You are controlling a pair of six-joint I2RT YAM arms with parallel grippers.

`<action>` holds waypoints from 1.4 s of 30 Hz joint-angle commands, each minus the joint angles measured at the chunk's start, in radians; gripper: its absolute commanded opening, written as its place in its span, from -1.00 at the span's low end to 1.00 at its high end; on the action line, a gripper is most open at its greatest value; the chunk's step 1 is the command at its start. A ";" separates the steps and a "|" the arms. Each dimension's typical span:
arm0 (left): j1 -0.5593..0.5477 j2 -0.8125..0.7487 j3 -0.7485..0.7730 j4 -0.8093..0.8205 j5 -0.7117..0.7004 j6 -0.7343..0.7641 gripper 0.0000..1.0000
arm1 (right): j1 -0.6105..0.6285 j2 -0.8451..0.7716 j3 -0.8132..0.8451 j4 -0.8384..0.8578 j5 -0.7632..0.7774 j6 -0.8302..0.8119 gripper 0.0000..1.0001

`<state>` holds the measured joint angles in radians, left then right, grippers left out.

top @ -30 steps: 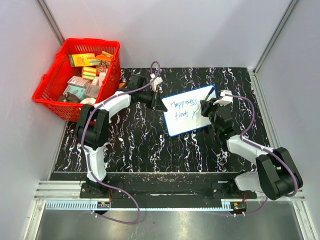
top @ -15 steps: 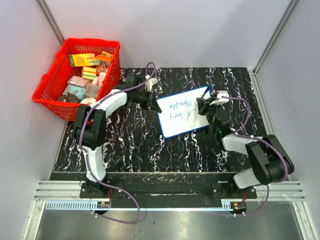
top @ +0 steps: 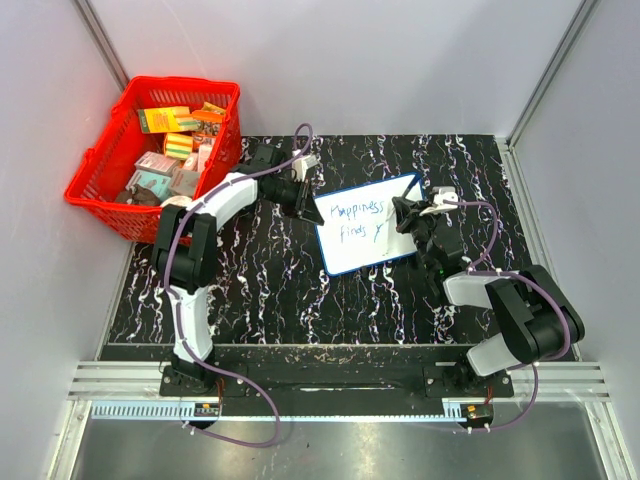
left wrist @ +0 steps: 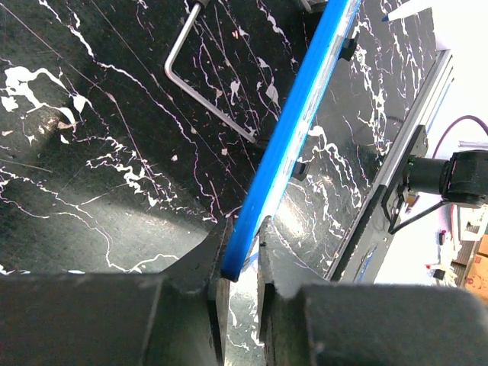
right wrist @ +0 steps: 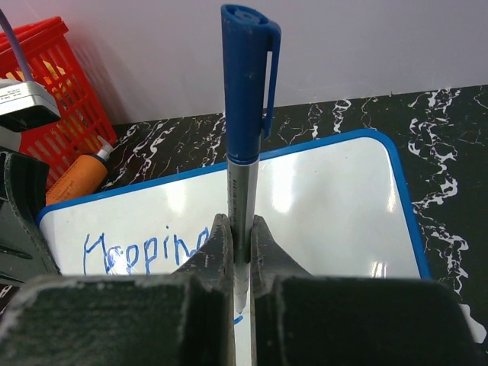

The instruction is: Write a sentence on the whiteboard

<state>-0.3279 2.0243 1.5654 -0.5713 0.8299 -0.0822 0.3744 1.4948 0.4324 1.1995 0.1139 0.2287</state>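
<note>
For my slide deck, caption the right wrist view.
Right gripper clamps a blue-capped marker; beyond it, the whiteboard with blue handwriting.

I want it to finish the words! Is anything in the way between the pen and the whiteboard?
Nothing visible. The right gripper holds the marker over a bare part of the whiteboard; the left gripper only pinches its edge.

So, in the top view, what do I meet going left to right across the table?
red basket → left gripper → whiteboard, its left edge clamped by that gripper → right gripper, holding the blue marker
</note>
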 commanded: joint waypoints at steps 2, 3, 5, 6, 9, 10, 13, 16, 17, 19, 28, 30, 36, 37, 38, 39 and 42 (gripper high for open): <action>0.010 0.080 0.007 -0.027 -0.403 0.171 -1.00 | -0.003 -0.015 -0.007 0.081 0.016 -0.051 -1.00; 0.010 0.085 0.010 -0.029 -0.408 0.168 -1.00 | -0.002 -0.011 -0.011 0.084 0.017 -0.052 -1.00; 0.013 0.097 0.027 -0.045 -0.411 0.162 -1.00 | -0.003 -0.001 -0.009 0.095 0.017 -0.052 -1.00; 0.015 0.100 0.028 -0.047 -0.411 0.159 -1.00 | -0.003 0.002 -0.008 0.095 0.017 -0.052 -1.00; 0.016 0.109 0.039 -0.050 -0.410 0.150 -1.00 | -0.002 0.016 -0.001 0.094 0.013 -0.055 -1.00; 0.016 0.113 0.044 -0.052 -0.410 0.147 -1.00 | -0.002 0.021 0.002 0.092 0.013 -0.054 -1.00; 0.016 0.122 0.054 -0.059 -0.417 0.141 -1.00 | -0.002 0.036 0.008 0.086 0.015 -0.049 -1.00; 0.016 0.126 0.058 -0.061 -0.416 0.141 -1.00 | 0.001 0.047 0.012 0.081 0.018 -0.051 -1.00; 0.016 0.126 0.058 -0.061 -0.414 0.139 -1.00 | 0.004 0.048 0.014 0.081 0.020 -0.051 -1.00; 0.016 0.126 0.059 -0.061 -0.408 0.139 -1.00 | 0.004 0.053 0.014 0.080 0.020 -0.049 -1.00; 0.015 0.117 0.045 -0.049 -0.391 0.144 -1.00 | 0.014 0.094 0.031 0.080 0.023 -0.034 -1.00; 0.015 0.105 0.041 -0.041 -0.384 0.144 -1.00 | 0.017 0.099 0.034 0.078 0.029 -0.032 -1.00; 0.012 0.083 0.025 -0.025 -0.373 0.150 -1.00 | 0.026 0.105 0.034 0.092 0.041 -0.037 -1.00; 0.012 0.082 0.025 -0.025 -0.374 0.150 -1.00 | 0.029 0.104 0.035 0.091 0.041 -0.038 -1.00; 0.007 0.077 0.025 -0.024 -0.374 0.150 -1.00 | 0.029 0.107 0.038 0.089 0.043 -0.038 -1.00; 0.009 0.076 0.024 -0.024 -0.370 0.151 -1.00 | 0.032 0.110 0.045 0.086 0.043 -0.038 -1.00; 0.003 0.074 0.025 -0.022 -0.370 0.153 -1.00 | 0.037 0.120 0.046 0.086 0.044 -0.038 -1.00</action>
<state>-0.3214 2.0735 1.6276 -0.6422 0.8215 -0.0856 0.3962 1.5921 0.4423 1.2407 0.1299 0.1986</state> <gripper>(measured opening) 0.206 0.059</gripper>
